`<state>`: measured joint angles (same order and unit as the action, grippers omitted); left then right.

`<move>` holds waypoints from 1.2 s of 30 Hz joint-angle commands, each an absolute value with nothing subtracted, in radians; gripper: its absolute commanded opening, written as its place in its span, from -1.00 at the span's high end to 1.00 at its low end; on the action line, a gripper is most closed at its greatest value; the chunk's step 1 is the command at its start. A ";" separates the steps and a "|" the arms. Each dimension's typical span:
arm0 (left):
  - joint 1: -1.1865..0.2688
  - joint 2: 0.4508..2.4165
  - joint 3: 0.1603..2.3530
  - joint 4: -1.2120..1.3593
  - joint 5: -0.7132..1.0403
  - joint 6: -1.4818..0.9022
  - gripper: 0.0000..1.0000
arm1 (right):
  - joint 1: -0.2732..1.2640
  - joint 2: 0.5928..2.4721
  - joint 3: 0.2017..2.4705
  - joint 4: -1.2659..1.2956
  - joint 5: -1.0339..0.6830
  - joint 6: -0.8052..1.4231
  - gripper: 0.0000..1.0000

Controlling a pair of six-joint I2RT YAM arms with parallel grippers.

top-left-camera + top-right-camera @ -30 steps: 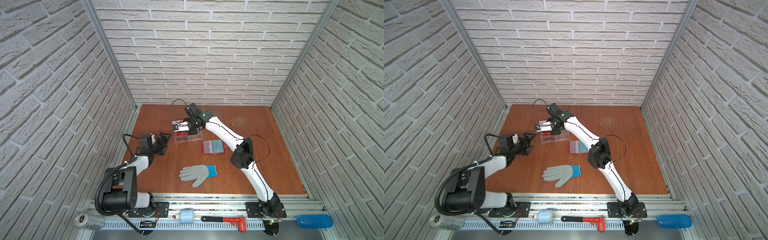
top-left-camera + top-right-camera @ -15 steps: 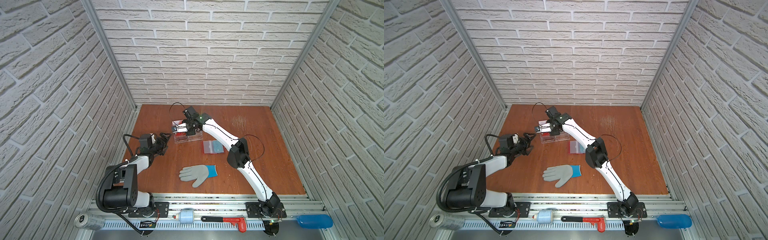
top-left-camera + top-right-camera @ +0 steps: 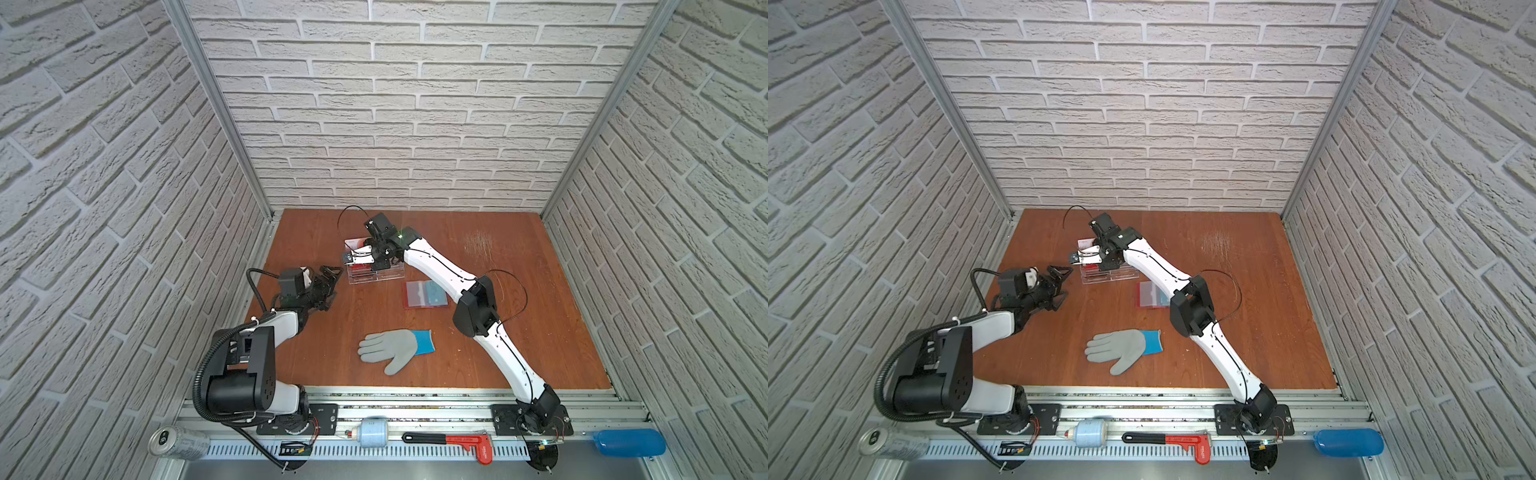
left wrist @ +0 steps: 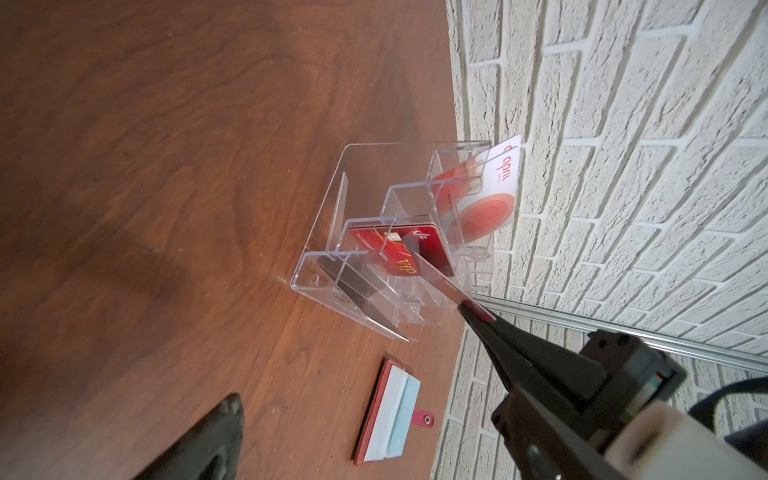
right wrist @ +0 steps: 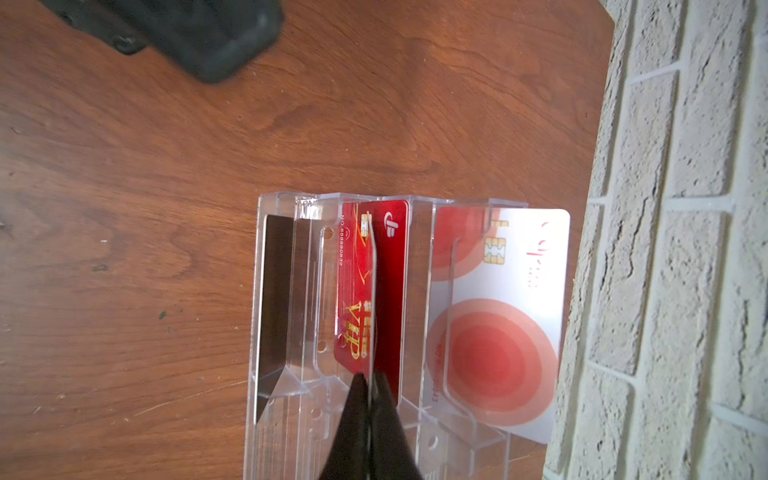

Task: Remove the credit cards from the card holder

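Credit card, dark red [image 5: 353, 299], sits at tips of right gripper [image 5: 369, 380] in acrylic stand [image 5: 307, 270]; gripper clamps a thin card edge-on, which one unclear. Light blue card [image 4: 405, 415] lies in card holder [image 4: 370, 415] behind. Left gripper [image 3: 332, 286] wide. Advise straight travel, no twist

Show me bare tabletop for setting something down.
Widest: bare table between the right arm and right wall. Smaller: between glove and left arm. Crowded: around the acrylic stand, where the right gripper pinches a card, the open left gripper hovers beside it, the card holder lies close.
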<state>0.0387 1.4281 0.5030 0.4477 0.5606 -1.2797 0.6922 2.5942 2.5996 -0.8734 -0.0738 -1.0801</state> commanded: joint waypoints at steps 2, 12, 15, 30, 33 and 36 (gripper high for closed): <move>0.050 1.423 0.489 0.499 0.574 -1.270 -0.96 | 0.700 2.615 2.623 -0.827 -0.064 -1.062 0.89; 0.051 1.422 0.483 0.508 0.579 -1.273 -0.97 | 0.706 2.625 2.623 -0.826 -0.055 -1.035 0.90; 0.050 1.421 0.482 0.512 0.581 -1.273 -0.96 | 0.709 2.631 2.623 -0.824 -0.050 -1.030 0.89; 0.051 1.432 0.472 0.550 0.591 -1.291 -0.96 | 0.719 2.643 2.621 -0.808 0.000 -1.011 0.89; 0.051 1.427 0.469 0.550 0.591 -1.292 -0.96 | 0.721 2.640 2.622 -0.801 0.001 -1.001 0.88; 0.051 1.427 0.469 0.548 0.590 -1.290 -0.96 | 0.721 2.634 2.617 -0.789 0.006 -0.998 0.82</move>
<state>0.0441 1.4281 0.4824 0.4942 0.5755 -1.2949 0.7136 2.6469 2.6041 -0.8307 -0.0013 -1.0187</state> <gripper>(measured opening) 0.982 0.086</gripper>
